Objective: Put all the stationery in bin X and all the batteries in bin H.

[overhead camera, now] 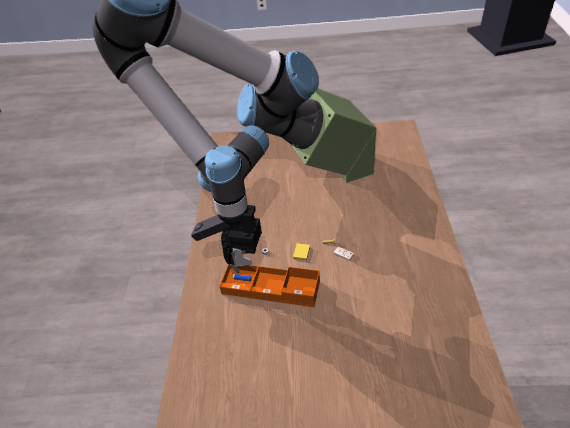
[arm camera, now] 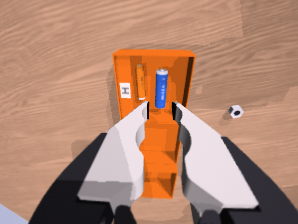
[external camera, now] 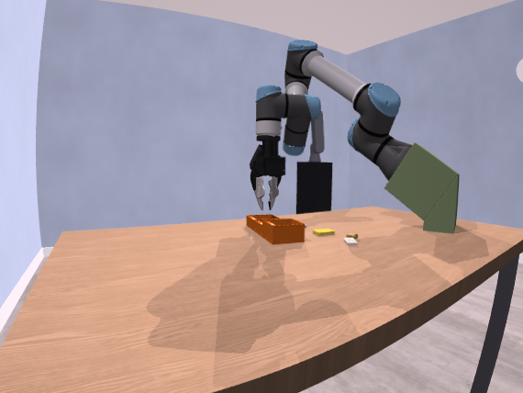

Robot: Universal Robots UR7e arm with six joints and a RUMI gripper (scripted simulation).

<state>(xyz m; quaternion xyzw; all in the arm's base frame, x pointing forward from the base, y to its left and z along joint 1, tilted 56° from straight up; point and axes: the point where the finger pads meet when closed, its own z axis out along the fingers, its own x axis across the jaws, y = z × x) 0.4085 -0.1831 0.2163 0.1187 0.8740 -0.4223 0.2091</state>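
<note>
An orange tray of three bins lies on the wooden table; it also shows in the exterior view. The end bin, marked H, holds a blue battery and a thin orange battery, both lying flat. The blue battery also shows in the top view. My gripper hangs above that bin, pointing down, its fingers slightly apart with nothing between them. A yellow pad and a small white item lie on the table behind the tray.
A small nut lies just behind the tray, near the gripper. A short brass-coloured piece lies beside the white item. The green robot base stands at the table's far end.
</note>
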